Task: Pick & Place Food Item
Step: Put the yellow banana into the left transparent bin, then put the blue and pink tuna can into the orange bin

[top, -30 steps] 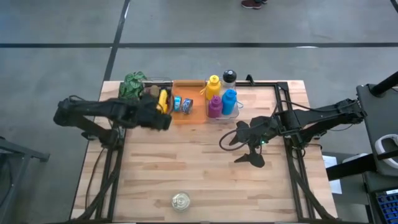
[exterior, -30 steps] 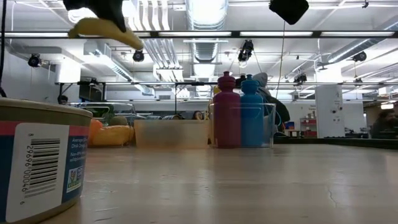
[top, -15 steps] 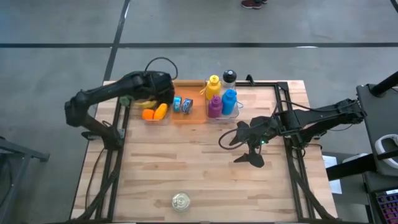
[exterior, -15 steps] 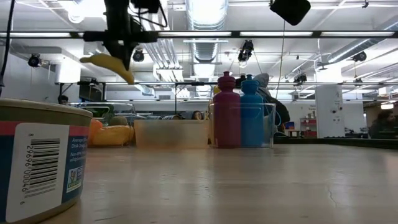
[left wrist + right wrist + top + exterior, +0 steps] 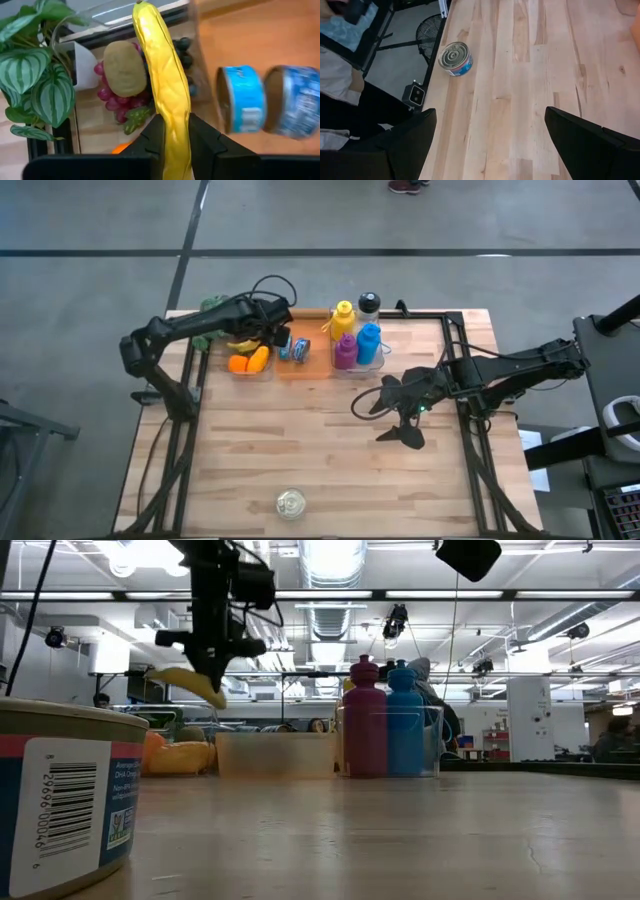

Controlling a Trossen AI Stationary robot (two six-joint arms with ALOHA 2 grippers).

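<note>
My left gripper [image 5: 266, 332] hangs over the far left of the table, shut on a yellow banana [image 5: 161, 65]. In the low view the banana [image 5: 188, 684] hangs in the air above the clear fruit bin [image 5: 250, 364]. Under it in the left wrist view lie a kiwi [image 5: 123, 68] and grapes [image 5: 111, 95]. My right gripper [image 5: 384, 394] waits open over the middle right of the table, holding nothing; its wrist view looks down on a tin can [image 5: 455, 58]. My left gripper pinches the banana near one end [image 5: 175, 127] between its two fingers [image 5: 150, 141]. The fingers slant steeply down from above, and the banana runs on ahead of them. It is lifted clear and tilted, its free end out toward the table's left.
An orange tray [image 5: 316, 364] with two blue cans [image 5: 293, 348] lies right of the fruit bin. Coloured bottles [image 5: 356, 340] stand in a clear holder beyond it. A leafy plant [image 5: 214, 310] sits at the far left corner. A lone can [image 5: 291, 502] stands near the front edge.
My left gripper has swung toward the table's far edge and sunk down over the fruit bin, turning as it went. The banana has come along in its hold, staying lifted clear, and now hangs much lower in the low view.
</note>
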